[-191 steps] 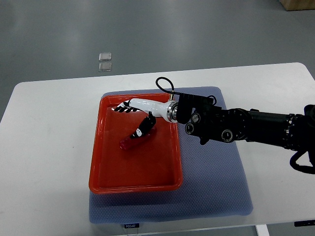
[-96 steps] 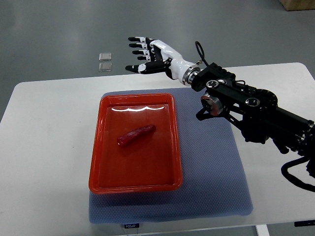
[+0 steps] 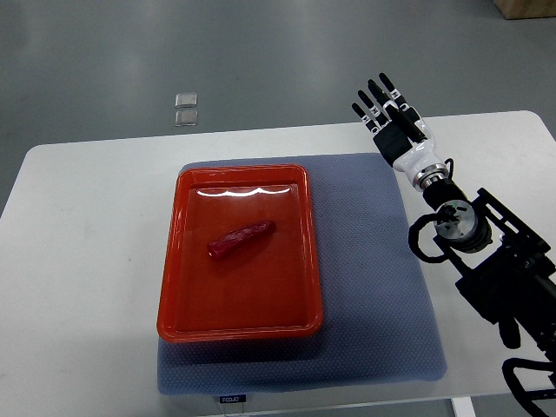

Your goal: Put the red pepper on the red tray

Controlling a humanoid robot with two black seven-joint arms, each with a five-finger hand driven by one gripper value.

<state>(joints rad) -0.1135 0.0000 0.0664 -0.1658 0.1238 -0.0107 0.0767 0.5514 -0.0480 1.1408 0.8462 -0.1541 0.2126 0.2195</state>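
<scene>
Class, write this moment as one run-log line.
task: pepper on tray | red pepper: lying in red tray | right hand: open, empty, off to tray's right | left arm: unseen

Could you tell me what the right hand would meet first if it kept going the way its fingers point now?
Likely nothing: the right hand points up-left past the table's far edge toward bare floor, though depth is unclear.

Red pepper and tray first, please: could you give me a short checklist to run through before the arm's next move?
1. Red pepper lies inside the red tray: ok.
2. Right hand holds nothing, fingers spread: ok.
3. Right hand is clear of the tray, over the table's far edge: ok.
4. Tray sits fully on the blue mat: ok.
5. Left arm position: cannot tell, out of view.
</scene>
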